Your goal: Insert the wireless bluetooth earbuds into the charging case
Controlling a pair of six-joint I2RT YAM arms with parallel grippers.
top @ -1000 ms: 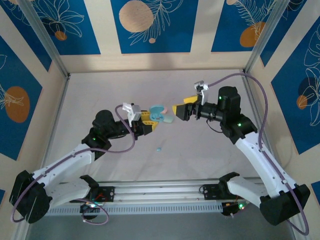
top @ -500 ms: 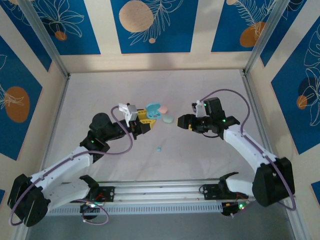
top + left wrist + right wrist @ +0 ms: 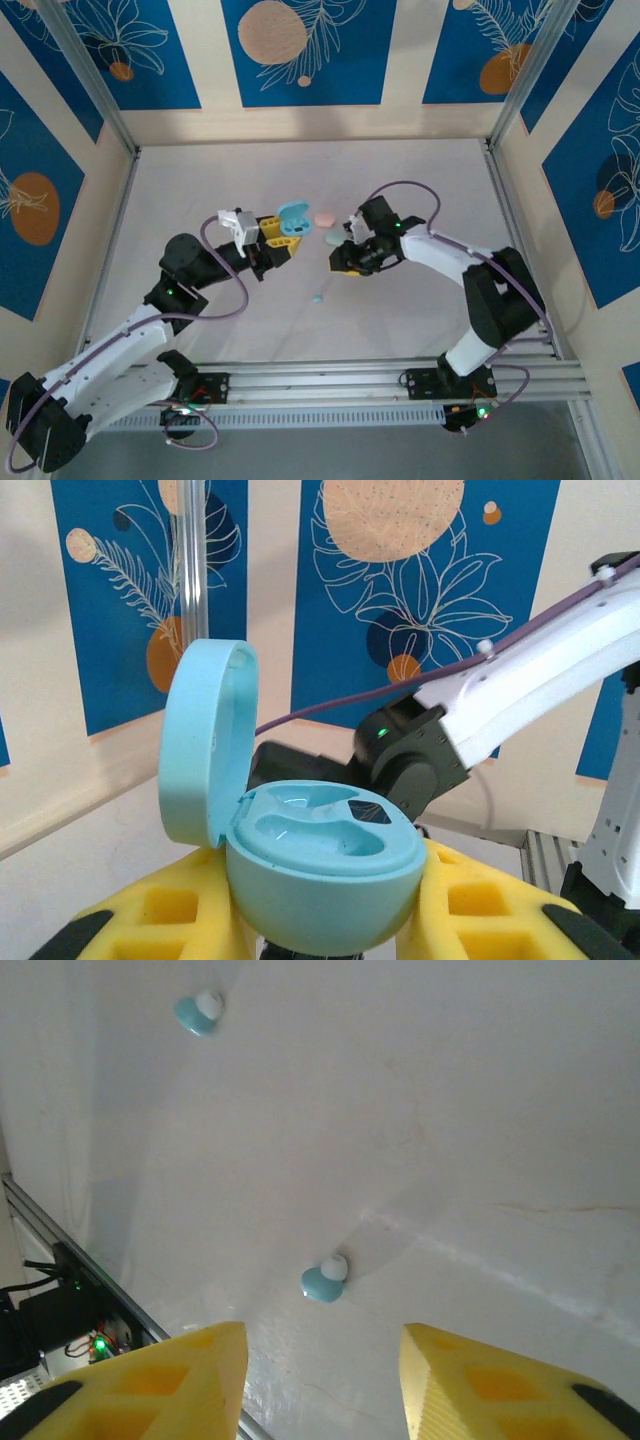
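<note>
1. Near the middle of the pale matte table (image 3: 420, 180), the left gripper (image 3: 283, 237) is clamping a smooth, rounded light blue plastic charging case (image 3: 320, 875), with its yellow foam-like fingers (image 3: 160, 910) pressing tight against the case's sides.
2. The case's domed lid (image 3: 205, 745) is standing open and nearly upright on its hinge, and the glossy moulded tray under it is showing two shallow curved wells.
3. The right gripper (image 3: 320, 1380) is hanging low over the table, its blocky yellow fingers (image 3: 190, 1385) standing apart and holding nothing.
4. Two tiny light blue earbuds, rounded plastic with white tips, are lying on the table: the nearer earbud (image 3: 323, 1282) just ahead of the gap between the right fingers, the farther earbud (image 3: 197, 1011) well beyond it. Both are lying apart from the case.
5. A pink oval case (image 3: 325, 217) and a mint pebble-shaped case (image 3: 333, 237) are lying flat between the two grippers, the mint one closer to the right gripper.
6. Against the picture from a second ago, the right arm is now sitting folded in, lower and further towards the left arm, and the left gripper is holding the blue case further towards its own side, away from the mint case.
</note>
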